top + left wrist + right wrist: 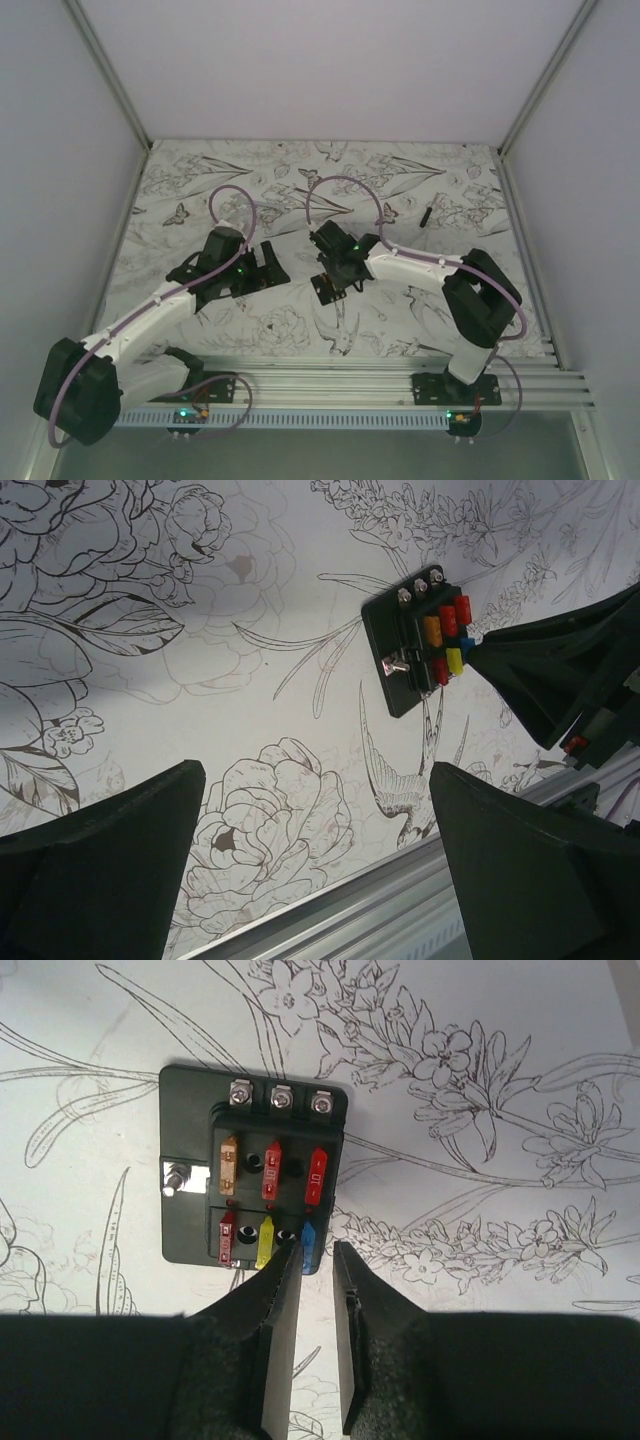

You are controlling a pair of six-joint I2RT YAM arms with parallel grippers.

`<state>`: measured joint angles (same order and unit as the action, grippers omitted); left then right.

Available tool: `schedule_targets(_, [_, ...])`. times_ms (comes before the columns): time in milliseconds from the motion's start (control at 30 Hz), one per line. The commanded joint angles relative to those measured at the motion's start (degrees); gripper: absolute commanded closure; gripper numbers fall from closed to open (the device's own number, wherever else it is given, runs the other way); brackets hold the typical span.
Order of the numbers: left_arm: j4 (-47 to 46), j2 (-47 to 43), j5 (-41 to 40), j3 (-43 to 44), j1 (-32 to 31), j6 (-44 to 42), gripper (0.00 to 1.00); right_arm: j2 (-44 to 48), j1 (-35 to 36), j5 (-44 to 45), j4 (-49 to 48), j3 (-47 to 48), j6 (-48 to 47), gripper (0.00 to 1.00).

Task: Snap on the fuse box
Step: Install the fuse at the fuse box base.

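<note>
The fuse box (250, 1175) lies flat on the flower-printed table, a black square with red, orange, yellow and blue fuses showing in its face. My right gripper (318, 1250) hangs over the box's near right corner, its jaws a narrow gap apart. The blue fuse (308, 1240) sits in the box by the left fingertip and is not pinched. In the left wrist view the fuse box (420, 645) lies ahead to the right, well clear of my left gripper (320, 820), which is wide open and empty. From above, the left gripper (262, 265) and right gripper (335, 275) face each other with the fuse box (323, 288) at the right one's fingers.
A short thin black bar (427, 213) lies on the table at the back right. An aluminium rail (400, 375) runs along the near table edge, and the same rail (400, 900) shows just below the left gripper. Pale walls enclose the table on three sides.
</note>
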<state>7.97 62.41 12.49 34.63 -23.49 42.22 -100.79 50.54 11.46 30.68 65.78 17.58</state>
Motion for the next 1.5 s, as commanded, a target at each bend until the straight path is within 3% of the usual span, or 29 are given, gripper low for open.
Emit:
schedule_targets(0, [2.34, -0.98, -1.07, -0.58, 0.72, -0.33, 0.01, 1.86, -0.01, 1.92, 3.14, -0.16, 1.06, 0.72])
schedule_targets(233, [3.62, -1.45, -1.65, 0.20, 0.81, -0.67, 0.01, 8.42, -0.57, 1.10, -0.73, -0.78, -0.15, 0.59])
schedule_targets(567, [9.07, -0.19, -5.58, 4.25, 1.48, -3.55, 0.00, 16.56, -10.47, -2.52, -5.70, -11.46, -0.28, 0.55])
schedule_targets(700, [13.63, 2.37, -10.45, 9.01, 2.87, -6.12, 0.00, 19.73, -15.68, -5.81, -12.17, -15.98, -1.60, 0.40])
schedule_targets(867, [18.14, 10.85, -18.68, 18.41, 4.62, -8.62, 0.00, 19.96, -18.98, -7.22, -17.60, -18.97, -1.14, 0.35])
schedule_targets(1133, [19.10, 28.96, -26.26, 32.48, 8.25, -12.35, 0.00, 21.82, -19.02, -8.68, -24.18, -24.19, -0.57, 0.00])
schedule_targets(1267, [19.16, 38.13, -27.75, 40.93, 9.84, -15.24, 0.01, 21.19, -19.00, -9.26, -25.12, -24.38, -0.70, 0.00])
schedule_targets(1467, [19.13, 49.16, -21.88, 50.09, 13.86, -15.48, 0.04, 19.69, -19.00, -9.53, -25.23, -24.29, -0.76, 0.00])
